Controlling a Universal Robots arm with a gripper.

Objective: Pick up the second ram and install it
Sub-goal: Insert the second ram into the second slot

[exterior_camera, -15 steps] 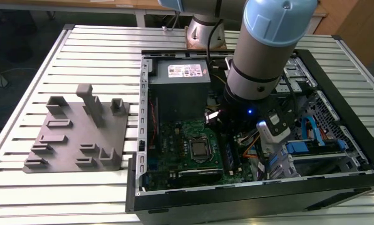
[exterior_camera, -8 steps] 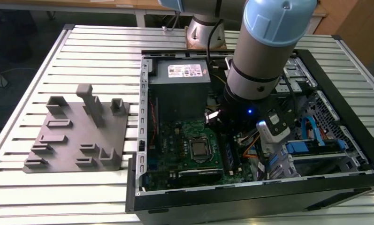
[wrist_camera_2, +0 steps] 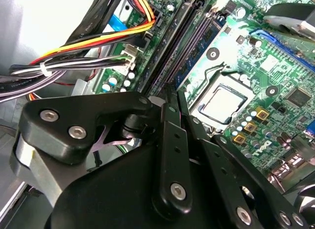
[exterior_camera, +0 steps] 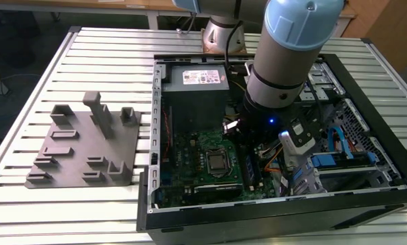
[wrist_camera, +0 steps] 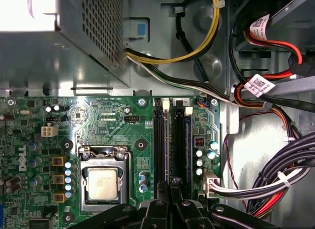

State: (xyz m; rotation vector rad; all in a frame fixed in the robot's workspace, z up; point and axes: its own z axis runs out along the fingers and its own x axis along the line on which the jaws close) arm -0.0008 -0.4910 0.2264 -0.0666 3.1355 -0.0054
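My gripper (wrist_camera: 170, 185) reaches down into the open computer case (exterior_camera: 387, 153), over the green motherboard (exterior_camera: 189, 153). Its black fingers (wrist_camera_2: 167, 140) are shut, tips together, just above the two long black memory slots (wrist_camera: 160, 140). A thin dark greenish-blue ram (wrist_camera: 180, 145) stands edge-up in the slot nearer the processor socket (wrist_camera: 102, 182), with a white latch at its end. This ram (wrist_camera_2: 197, 47) runs away from the fingertips along the slot, and in the exterior view the ram (exterior_camera: 252, 171) lies just below the arm. Whether the tips touch it is hidden.
A grey power supply (exterior_camera: 196, 76) fills the case's far end. Bundled cables (wrist_camera: 275, 175) crowd the side beyond the slots, near the drive cage (exterior_camera: 339, 163). A grey fixture plate (exterior_camera: 87, 148) with upright holders lies on the slatted table (exterior_camera: 87, 61) at the exterior view's left.
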